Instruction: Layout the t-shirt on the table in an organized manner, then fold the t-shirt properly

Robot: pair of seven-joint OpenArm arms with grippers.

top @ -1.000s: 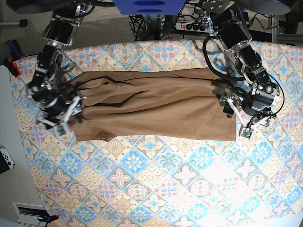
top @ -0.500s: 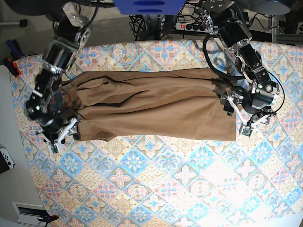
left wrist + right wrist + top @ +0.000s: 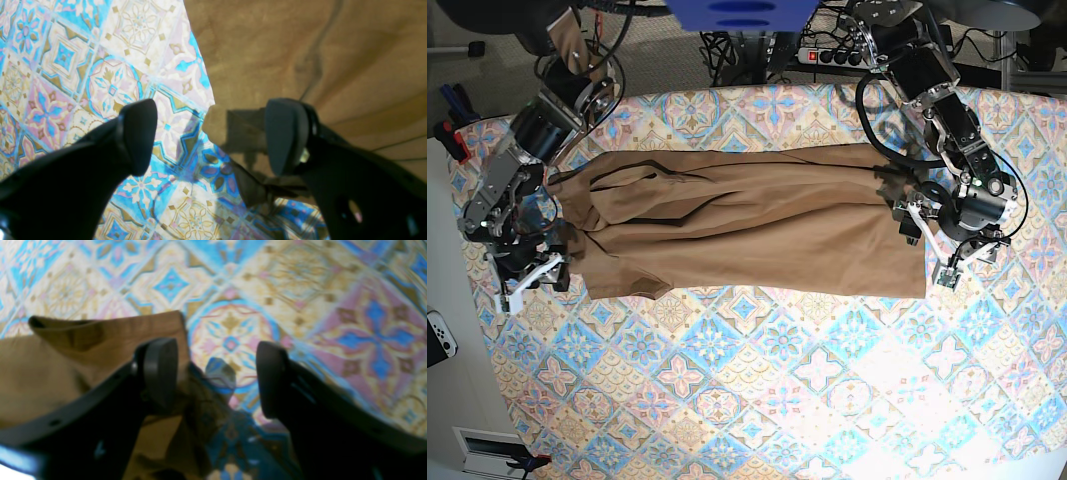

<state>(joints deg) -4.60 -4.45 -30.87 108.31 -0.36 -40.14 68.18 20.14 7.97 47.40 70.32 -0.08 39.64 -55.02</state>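
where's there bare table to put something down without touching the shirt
The wide strip of table in front of the t-shirt is bare. Crowded: the shirt's ends, where the left gripper and right gripper hover.

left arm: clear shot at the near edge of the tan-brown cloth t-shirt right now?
Probably yes. The left gripper is open and straddles the tan-brown cloth t-shirt edge, one finger over the shirt, the other over the patterned tablecloth. Nothing lies between them but cloth.

A power strip (image 3: 835, 56) and tangled cables (image 3: 737, 50) lie on grey floor (image 3: 657, 70).
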